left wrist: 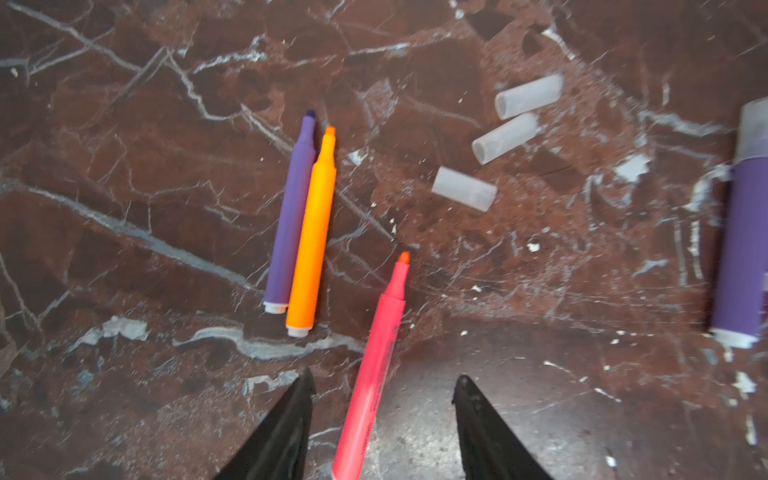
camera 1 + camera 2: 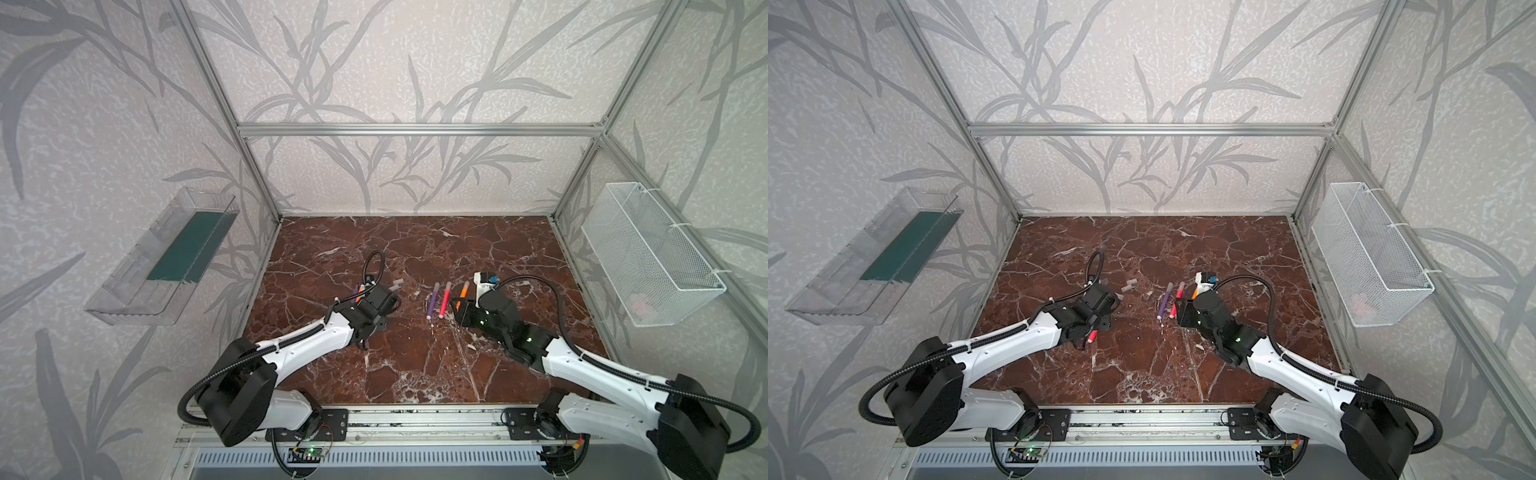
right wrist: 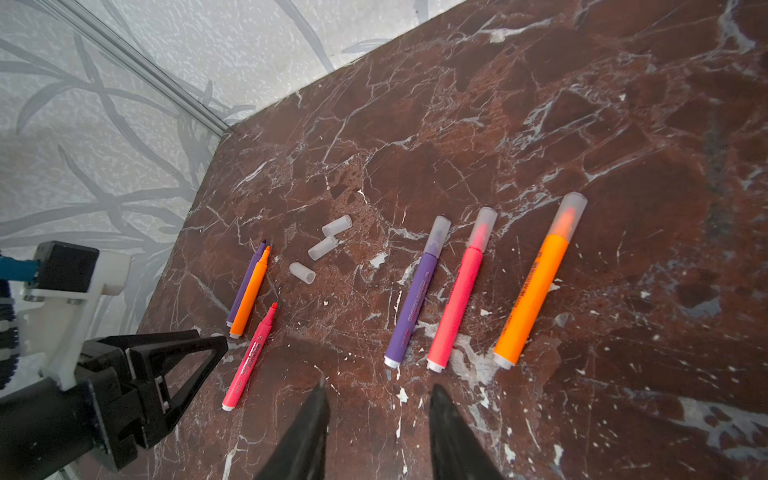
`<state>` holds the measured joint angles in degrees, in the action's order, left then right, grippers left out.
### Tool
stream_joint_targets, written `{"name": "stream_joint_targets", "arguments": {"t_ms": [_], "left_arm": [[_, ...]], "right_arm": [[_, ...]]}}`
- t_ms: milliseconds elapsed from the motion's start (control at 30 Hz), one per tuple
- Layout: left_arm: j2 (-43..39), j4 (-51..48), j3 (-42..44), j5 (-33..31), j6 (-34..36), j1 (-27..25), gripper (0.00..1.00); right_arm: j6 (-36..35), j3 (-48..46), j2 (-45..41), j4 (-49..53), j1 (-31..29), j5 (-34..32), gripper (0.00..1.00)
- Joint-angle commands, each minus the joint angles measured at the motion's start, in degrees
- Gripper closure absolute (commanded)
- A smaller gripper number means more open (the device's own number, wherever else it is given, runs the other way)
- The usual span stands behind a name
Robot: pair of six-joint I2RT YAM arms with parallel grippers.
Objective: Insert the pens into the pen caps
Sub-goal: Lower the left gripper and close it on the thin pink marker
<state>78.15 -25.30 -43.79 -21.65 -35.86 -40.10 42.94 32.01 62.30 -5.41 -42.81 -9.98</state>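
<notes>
On the counter (image 3: 540,104), capped row: counted three ahead of the right gripper (image 3: 379,382), namely capped purple pen (image 3: 411,299), capped pink-red pen (image 3: 455,303) and capped orange pen (image 3: 532,291); lay parallel and apart, capped ends toward the back wall (image 2: 415,178).
Uncapped pair: comprised uncapped purple pen (image 1: 291,216) and uncapped orange pen (image 1: 313,232); lay touching along their length, tips bare.
Third bare pen: noted as uncapped pink-red pen (image 1: 385,324); lay flat on the counter below the jaws of the left gripper (image 1: 384,376), with a clear gap on either side.
Caps: counted three loose caps (image 1: 528,96) (image 1: 505,138) (image 1: 464,189); lay empty between the uncapped pair and the capped row, two just beside each other, the third near.
Left gripper: stood partly open; gripped nothing.
Right gripper: stood partly open over bare counter, short of the white plug ends; gripped nothing.
</notes>
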Motion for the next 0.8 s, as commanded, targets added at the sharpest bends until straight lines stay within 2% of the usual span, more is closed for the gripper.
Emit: {"name": "stream_joint_targets", "arguments": {"t_ms": [0,267,467,667,767], "left_arm": [[1.7,-0.5,0.3,-2.6,-1.7,0.9,0.44],[9.5,2.3,-1.0,2.5,-0.7,3.0,0.54],[14.4,1.4,-3.7,6.8,0.5,3.9,0.57],[17.3,2.9,-4.6,10.0,1.0,4.4,0.61],[17.2,2.5,-4.8,10.7,1.1,4.5,0.68]], "right_arm": [[-0.8,1.9,0.4,-0.6,-0.3,0.9,0.6],[-0.9,2.1,0.1,0.5,-0.8,0.6,0.6],[-1.1,2.1,0.1,0.7,-0.8,0.4,0.59],[-1.3,2.2,0.0,0.9,-0.8,0.2,0.59],[-1.4,2.2,-0.3,1.2,-0.8,0.0,0.59]]}}
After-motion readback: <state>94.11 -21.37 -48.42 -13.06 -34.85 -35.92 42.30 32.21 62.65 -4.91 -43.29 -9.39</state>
